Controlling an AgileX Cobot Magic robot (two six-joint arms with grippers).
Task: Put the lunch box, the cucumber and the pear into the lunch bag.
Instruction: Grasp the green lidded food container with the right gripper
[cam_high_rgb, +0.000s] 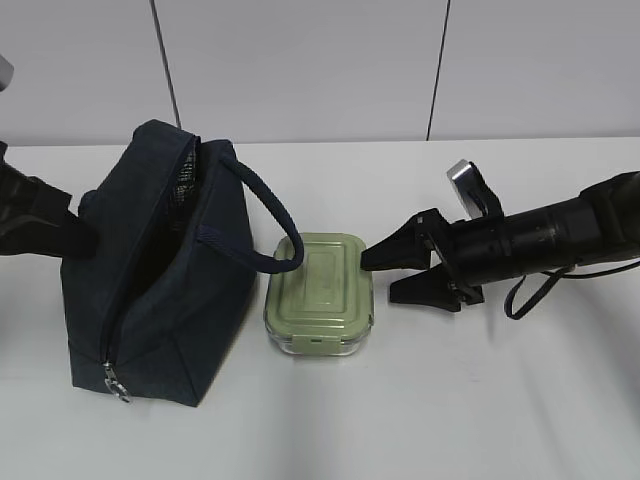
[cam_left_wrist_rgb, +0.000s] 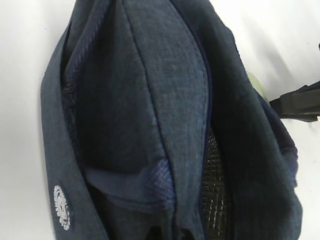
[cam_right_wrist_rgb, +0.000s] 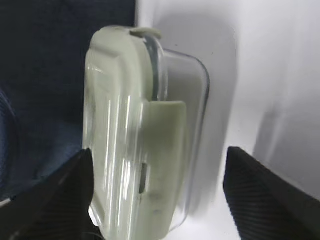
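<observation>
The navy lunch bag (cam_high_rgb: 160, 270) stands at the left, its zipper open and its strap handle (cam_high_rgb: 270, 215) looping over toward the lunch box (cam_high_rgb: 320, 292). The lunch box, with a sage-green lid, sits on the table right of the bag. My right gripper (cam_high_rgb: 377, 278) is open at the box's right end. In the right wrist view the box (cam_right_wrist_rgb: 130, 100) lies between the spread fingers of the right gripper (cam_right_wrist_rgb: 159, 150), one finger (cam_right_wrist_rgb: 75, 185) at the lid. My left gripper (cam_high_rgb: 70, 225) is at the bag's left side, seemingly pinching its fabric (cam_left_wrist_rgb: 145, 125). Cucumber and pear are out of view.
The white table (cam_high_rgb: 500, 400) runs to a white panelled wall behind. The bag's silvery lining (cam_left_wrist_rgb: 215, 190) shows through the open zipper in the left wrist view. A right gripper finger (cam_left_wrist_rgb: 300, 102) shows past the bag there.
</observation>
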